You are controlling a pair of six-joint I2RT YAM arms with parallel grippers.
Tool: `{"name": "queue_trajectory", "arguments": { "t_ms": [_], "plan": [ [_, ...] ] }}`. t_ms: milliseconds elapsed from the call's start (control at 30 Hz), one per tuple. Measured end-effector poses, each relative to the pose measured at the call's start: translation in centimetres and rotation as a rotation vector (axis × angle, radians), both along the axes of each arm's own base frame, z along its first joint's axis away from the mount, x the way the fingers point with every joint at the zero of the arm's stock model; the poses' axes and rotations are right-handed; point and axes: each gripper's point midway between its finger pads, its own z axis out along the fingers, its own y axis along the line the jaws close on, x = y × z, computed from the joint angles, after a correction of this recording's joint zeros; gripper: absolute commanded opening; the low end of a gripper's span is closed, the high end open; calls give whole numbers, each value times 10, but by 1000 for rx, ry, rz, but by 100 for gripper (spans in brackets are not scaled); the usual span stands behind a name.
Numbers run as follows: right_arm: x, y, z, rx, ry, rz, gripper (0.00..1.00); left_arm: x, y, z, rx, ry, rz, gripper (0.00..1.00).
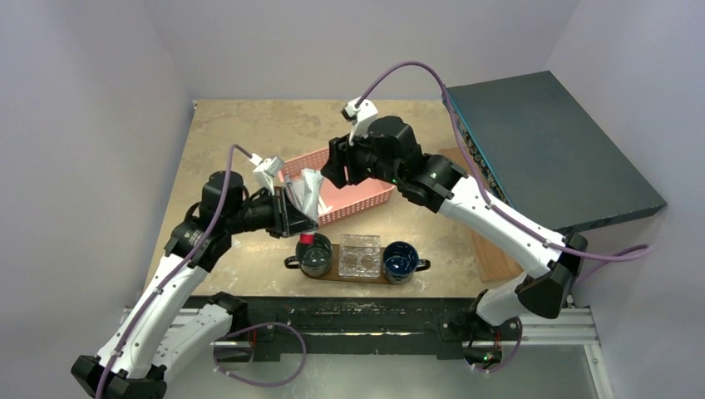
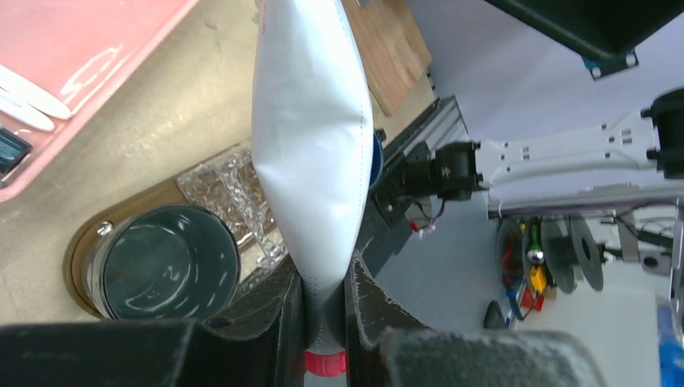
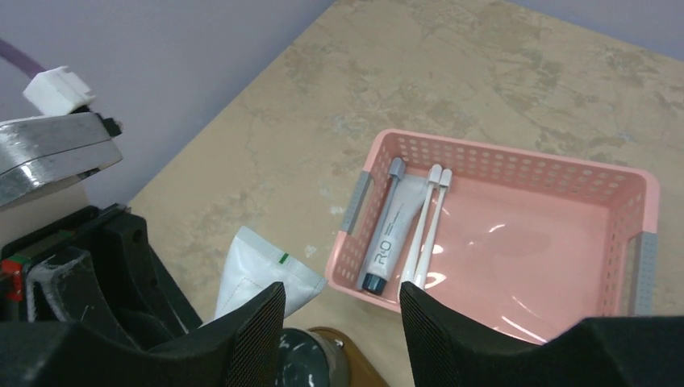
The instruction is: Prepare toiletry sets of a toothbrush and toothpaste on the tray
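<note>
- Left tool [image 2: 324, 318]: clenched on the soft white squeeze tube [image 2: 310, 137] just above its cap, just outside the pink plastic mesh basket [image 3: 516, 157].
- Tube: probably light, pliant and slick. Grip the stiffer cap end, not the belly.
- Right tool [image 3: 343, 322]: released, above the basket.
- Two thin white toothbrushes [image 3: 426, 230]: inside the basket. Likely light and rigid; take mid-handle.
- Dark brown oval wooden tray [image 2: 74, 258]: near the basket, on the arm-base side.
</note>
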Motion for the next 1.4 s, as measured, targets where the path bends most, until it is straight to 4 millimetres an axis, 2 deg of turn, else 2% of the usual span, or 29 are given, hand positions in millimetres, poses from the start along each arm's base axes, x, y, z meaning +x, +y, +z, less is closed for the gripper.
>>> {"name": "queue_trajectory", "arguments": {
  "t_ms": [133, 367, 500, 733, 1033, 1267, 1400],
  "plan": [
    [-19, -2, 4, -24, -14, 112, 57, -17, 0, -4, 10, 6, -74, 0],
    [-67, -15, 44, 45, -75, 297, 58, -44, 2, -6, 18, 15, -188, 0],
    [-84, -24, 55, 59, -87, 351, 60, -60, 1, -2, -8, 13, -265, 0],
    [-115, -31, 45, 52, -37, 475, 67, -80, -2, 4, -56, 11, -383, 0],
    [-135, -29, 39, 59, 24, 577, 75, -104, -3, 17, -120, -16, -494, 0],
    [-152, -19, 32, 80, 89, 697, 75, -130, 1, 27, -155, -93, -563, 0],
    [-161, -10, 24, 98, 156, 780, 73, -136, 2, 28, -159, -104, -581, 0]
  ]
}}
